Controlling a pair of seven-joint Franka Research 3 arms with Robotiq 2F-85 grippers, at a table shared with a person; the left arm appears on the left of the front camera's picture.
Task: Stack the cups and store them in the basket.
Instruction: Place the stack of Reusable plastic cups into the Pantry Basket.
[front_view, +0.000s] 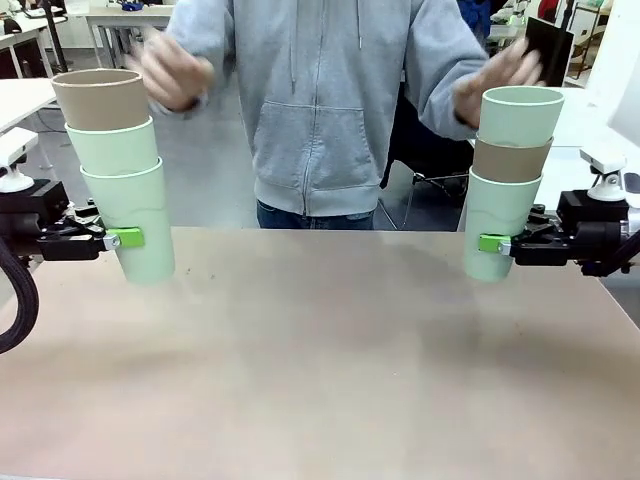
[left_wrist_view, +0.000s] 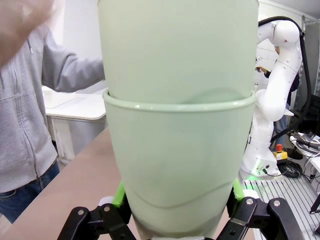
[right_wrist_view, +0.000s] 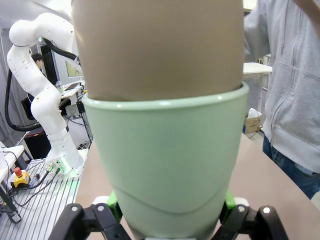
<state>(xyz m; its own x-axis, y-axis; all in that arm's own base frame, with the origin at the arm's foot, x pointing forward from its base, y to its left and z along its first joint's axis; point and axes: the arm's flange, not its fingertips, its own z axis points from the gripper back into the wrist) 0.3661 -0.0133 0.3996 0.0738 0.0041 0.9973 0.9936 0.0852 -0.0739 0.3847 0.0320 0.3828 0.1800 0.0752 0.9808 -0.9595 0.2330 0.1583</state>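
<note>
We are watching two stacks of cups being held at opposite sides of the tabletop (front_view: 320, 350). The left pincer (front_view: 130, 238) is clamping the left stack (front_view: 118, 165) low on its bottom mint cup, over the tabletop's left side; a second mint cup and a tan cup (front_view: 100, 98) are riding on top. The right pincer (front_view: 490, 243) is squeezing the right stack (front_view: 508, 200) the same way over the tabletop's right side, with mint at the bottom, a brown cup (front_view: 511, 158) in the middle and mint on top. Neither base is touching the tabletop.

Now the worries. Each pincer is gripping only the lowest cup, so the upper two are merely sitting nested. Both stacks are looking tilted outward, toward the tabletop's side edges, and a quick swing could send the loose cups sliding off. With the hold so low, a top-heavy stack could also pivot between the pads.

Beyond the tabletop's far edge the person is waving, one hand (front_view: 170, 70) close to the left stack's rim and the other hand (front_view: 495, 85) close to the right stack's rim; a brush there could knock a top cup loose.

Joining the stacks is looking delicate too: any misalignment and a base is catching a rim instead of nesting, before the basket is even reached.
</note>
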